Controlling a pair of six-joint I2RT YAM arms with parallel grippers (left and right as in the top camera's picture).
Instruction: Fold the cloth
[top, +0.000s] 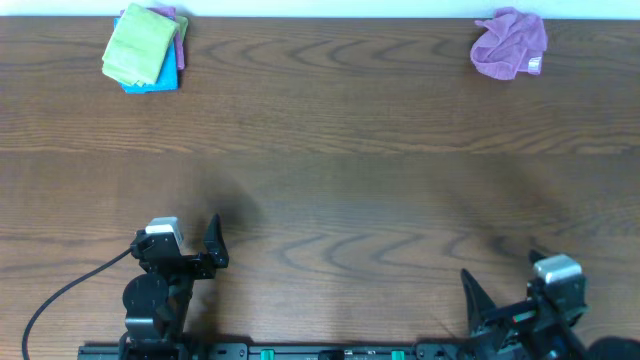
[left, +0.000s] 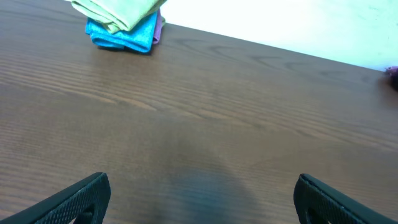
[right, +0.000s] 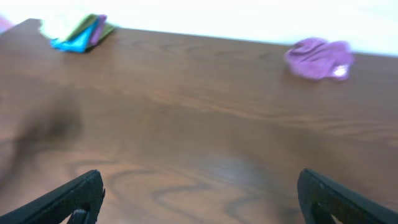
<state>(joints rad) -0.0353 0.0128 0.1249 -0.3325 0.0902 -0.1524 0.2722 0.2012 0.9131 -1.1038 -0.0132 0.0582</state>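
Observation:
A crumpled purple cloth (top: 510, 43) lies at the far right of the wooden table; it also shows in the right wrist view (right: 319, 58). My left gripper (top: 213, 246) is open and empty at the near left edge, its fingers spread wide in the left wrist view (left: 202, 196). My right gripper (top: 478, 300) is open and empty at the near right edge, fingers apart in the right wrist view (right: 199, 193). Both grippers are far from the purple cloth.
A stack of folded cloths, green on top of blue and pink (top: 145, 47), sits at the far left corner; it also shows in the left wrist view (left: 121, 22) and the right wrist view (right: 78, 31). A black cable (top: 60, 295) trails by the left arm.

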